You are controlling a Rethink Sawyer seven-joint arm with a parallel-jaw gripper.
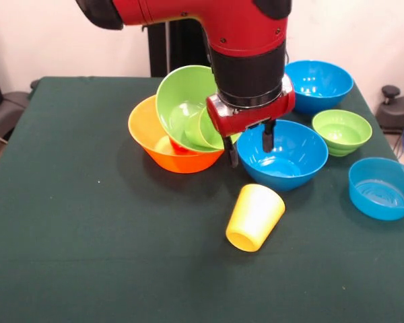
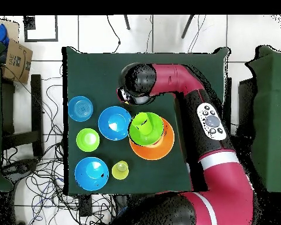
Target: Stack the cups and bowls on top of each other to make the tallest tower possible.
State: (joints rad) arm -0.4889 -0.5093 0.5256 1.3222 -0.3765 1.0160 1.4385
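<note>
we see the gripper (image 1: 250,144) open and empty between the tilted lime green bowl (image 1: 183,101) in the orange bowl (image 1: 155,138) and a blue bowl (image 1: 289,161), and we judge these light, slick, stiff bowls best pinched across the rim

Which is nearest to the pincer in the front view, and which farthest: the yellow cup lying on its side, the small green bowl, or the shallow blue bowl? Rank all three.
1. Yellow cup: just below the pincer, toward the camera.
2. Small green bowl: off to the picture's right.
3. Shallow blue bowl: farthest, near the right edge.
</note>
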